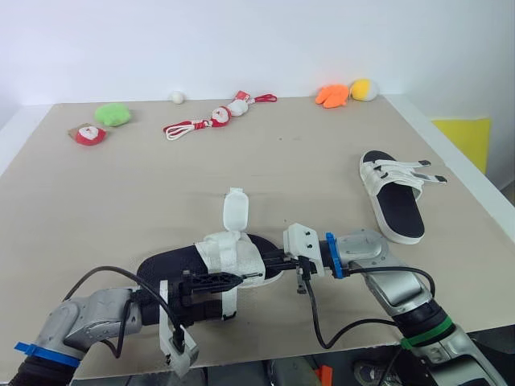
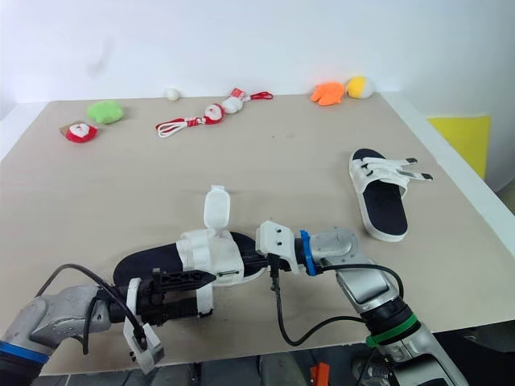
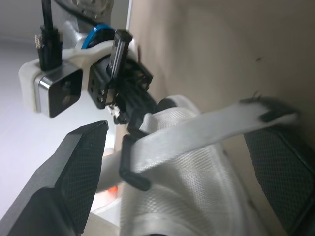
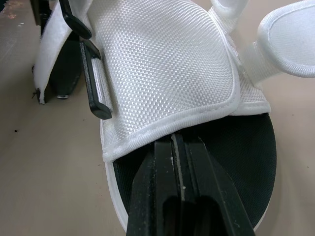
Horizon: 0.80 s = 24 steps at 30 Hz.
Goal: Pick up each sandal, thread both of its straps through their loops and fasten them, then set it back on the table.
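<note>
**Both grippers at the near sandal, one spread wide and one pressed shut**

From the head cameras, the black-soled sandal with white woven straps (image 1: 233, 256) lies at the near edge of the beige table (image 1: 121, 193). One white strap tab (image 1: 234, 211) stands straight up from it. The left gripper (image 1: 229, 280) reaches in from the heel side, level with the strapped upper. The right gripper (image 1: 269, 264) comes in from the toe side, and its tips meet the sandal under the front edge of the upper. A second, matching sandal (image 1: 394, 197) sits well apart on the right of the table, with its strap ends poking out sideways. Small plush toys line the far edge, among them a green one (image 1: 113, 114) and an orange one (image 1: 331, 95).

In the left wrist camera, that gripper's two black fingers (image 3: 81, 172) are spread far apart. A white strap runs through a black plastic loop (image 3: 129, 162) and stretches across the gap, its tip reaching the other finger. Nothing is clamped.

In the right wrist camera, the fingers (image 4: 152, 196) are pressed together over the black footbed, and their tips butt against the hem of the white woven flap. I cannot tell whether any fabric is nipped between them. Two black loops (image 4: 96, 78) sit along the flap's side.
</note>
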Each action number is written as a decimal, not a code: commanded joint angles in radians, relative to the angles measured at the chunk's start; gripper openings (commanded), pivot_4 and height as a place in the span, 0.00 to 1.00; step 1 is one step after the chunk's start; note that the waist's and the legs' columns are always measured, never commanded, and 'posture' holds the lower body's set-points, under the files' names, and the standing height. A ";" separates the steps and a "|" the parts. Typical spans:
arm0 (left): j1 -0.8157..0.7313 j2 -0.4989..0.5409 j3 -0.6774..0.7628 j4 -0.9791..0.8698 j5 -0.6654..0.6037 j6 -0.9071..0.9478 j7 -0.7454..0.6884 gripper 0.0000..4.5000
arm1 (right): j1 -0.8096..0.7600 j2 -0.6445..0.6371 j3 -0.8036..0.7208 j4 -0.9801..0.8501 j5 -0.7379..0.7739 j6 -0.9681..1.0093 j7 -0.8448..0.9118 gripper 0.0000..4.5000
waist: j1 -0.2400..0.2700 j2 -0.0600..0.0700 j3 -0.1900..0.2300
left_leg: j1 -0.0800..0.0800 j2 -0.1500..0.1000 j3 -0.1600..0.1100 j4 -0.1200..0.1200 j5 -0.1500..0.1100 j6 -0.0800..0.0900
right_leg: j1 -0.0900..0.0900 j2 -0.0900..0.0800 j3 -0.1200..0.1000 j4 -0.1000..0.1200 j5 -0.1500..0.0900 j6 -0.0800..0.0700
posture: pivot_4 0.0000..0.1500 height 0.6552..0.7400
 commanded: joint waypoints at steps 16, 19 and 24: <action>0.032 0.065 -0.051 -0.006 0.002 -0.084 0.101 0.69 | 0.011 -0.008 0.026 0.016 -0.031 0.025 -0.001 0.00 | 0.000 0.000 0.000 | 0.000 0.000 0.000 0.000 0.000 0.000 | 0.000 0.000 0.000 0.000 0.000 0.000 | 1.00 1.00; 0.031 0.070 -0.060 -0.006 0.004 -0.076 0.098 0.36 | 0.012 -0.009 0.025 0.013 -0.031 0.027 -0.002 0.00 | 0.000 0.000 0.000 | 0.000 0.000 0.000 0.000 0.000 0.000 | 0.000 0.000 0.000 0.000 0.000 0.000 | 1.00 1.00; 0.025 0.073 -0.070 0.000 0.005 -0.072 0.101 0.01 | 0.015 -0.013 0.021 0.009 -0.030 0.030 -0.004 0.00 | 0.001 0.003 -0.002 | 0.002 0.000 0.000 0.000 0.000 0.000 | 0.002 0.000 0.001 0.001 0.000 0.000 | 1.00 1.00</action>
